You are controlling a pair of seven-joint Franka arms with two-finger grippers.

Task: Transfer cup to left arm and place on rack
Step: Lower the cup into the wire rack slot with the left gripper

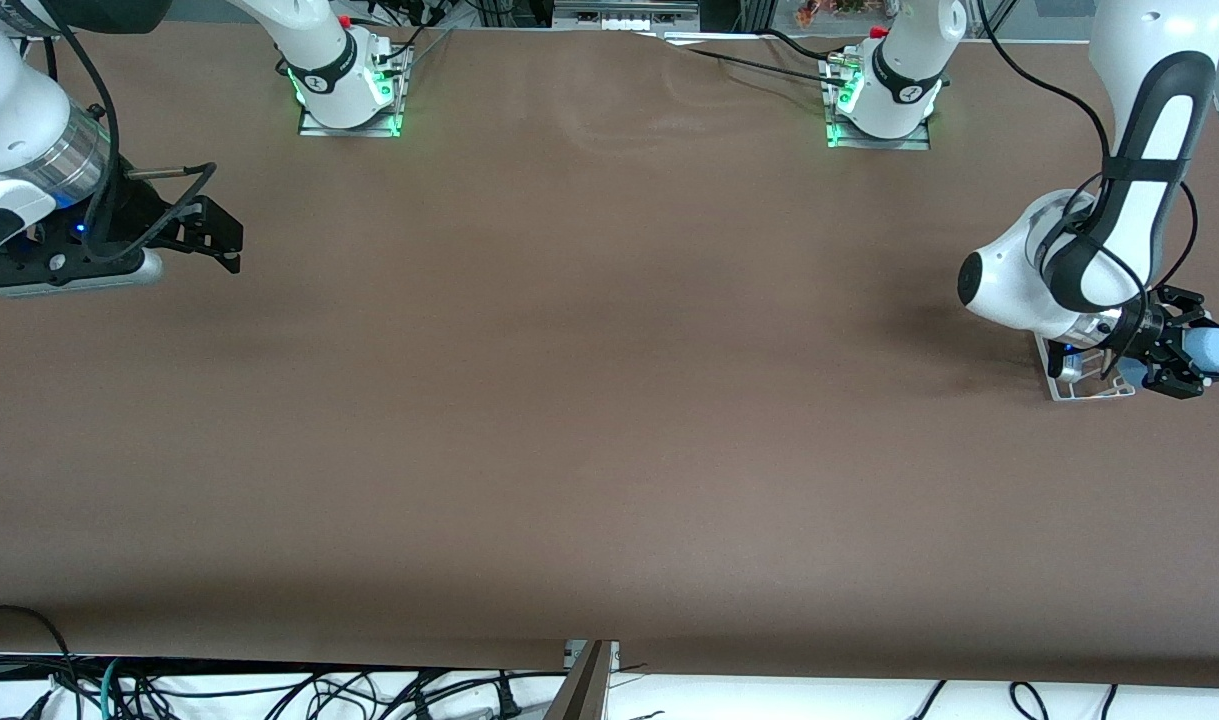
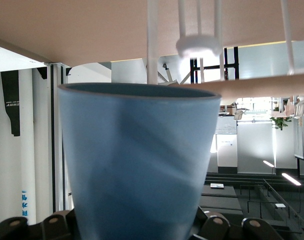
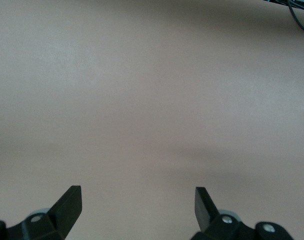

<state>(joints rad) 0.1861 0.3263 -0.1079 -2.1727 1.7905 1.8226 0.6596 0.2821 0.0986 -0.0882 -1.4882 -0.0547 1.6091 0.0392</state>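
Note:
The light-blue cup (image 1: 1215, 348) is held upside down in my left gripper (image 1: 1184, 362), which is shut on it, just over the white wire rack (image 1: 1089, 386) at the left arm's end of the table. In the left wrist view the cup (image 2: 137, 160) fills the middle. The rack's white wires (image 2: 152, 45) and its pale wooden dowel (image 2: 262, 86) stand right at the cup's rim. The arm hides most of the rack in the front view. My right gripper (image 1: 224, 240) waits open over the table at the right arm's end, and its wrist view shows nothing between its fingers (image 3: 69, 205).
The brown table (image 1: 609, 400) is bare between the two arms. The arm bases (image 1: 349, 90) stand along its farthest edge. Cables (image 1: 269, 690) hang below the table's near edge.

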